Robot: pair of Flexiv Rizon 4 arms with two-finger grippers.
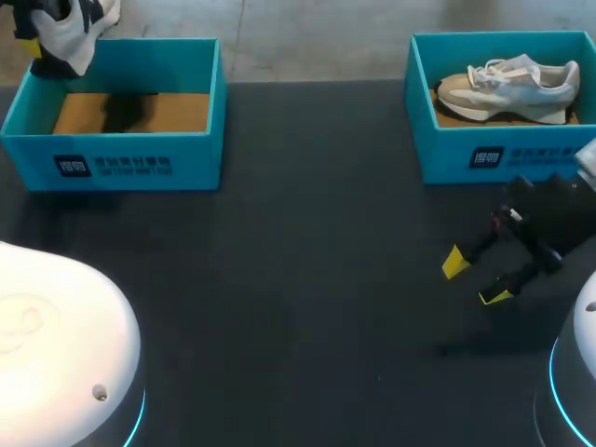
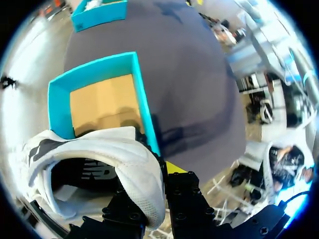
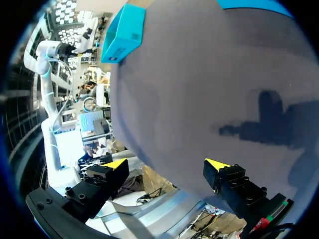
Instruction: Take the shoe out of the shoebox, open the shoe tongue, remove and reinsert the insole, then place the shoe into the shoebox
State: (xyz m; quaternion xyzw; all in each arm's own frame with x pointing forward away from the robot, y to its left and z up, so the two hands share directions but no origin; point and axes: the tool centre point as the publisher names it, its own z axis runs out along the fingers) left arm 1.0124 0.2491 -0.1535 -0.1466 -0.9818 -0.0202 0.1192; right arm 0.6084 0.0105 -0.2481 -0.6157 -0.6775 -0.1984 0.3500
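A white shoe (image 1: pixel 73 26) hangs above the far left corner of the empty left teal shoebox (image 1: pixel 130 154), with my left gripper (image 1: pixel 37 47) shut on it. In the left wrist view the shoe (image 2: pixel 99 159) has its white side wall pinched by the left gripper (image 2: pixel 160 175), opening turned sideways, and the shoebox (image 2: pixel 60 94) lies below and ahead. A second, grey-and-white shoe (image 1: pixel 507 86) rests in the right teal shoebox (image 1: pixel 484 154). My right gripper (image 1: pixel 475 279) hovers open over the table in front of that box, with nothing between its fingers (image 3: pixel 115 164).
The dark table (image 1: pixel 307 279) stretches between the two boxes. My arms' white bases stand at the near left (image 1: pixel 56 345) and near right (image 1: pixel 577 372). In the right wrist view the left shoebox (image 3: pixel 122 35) shows far ahead of the gripper (image 3: pixel 167 164).
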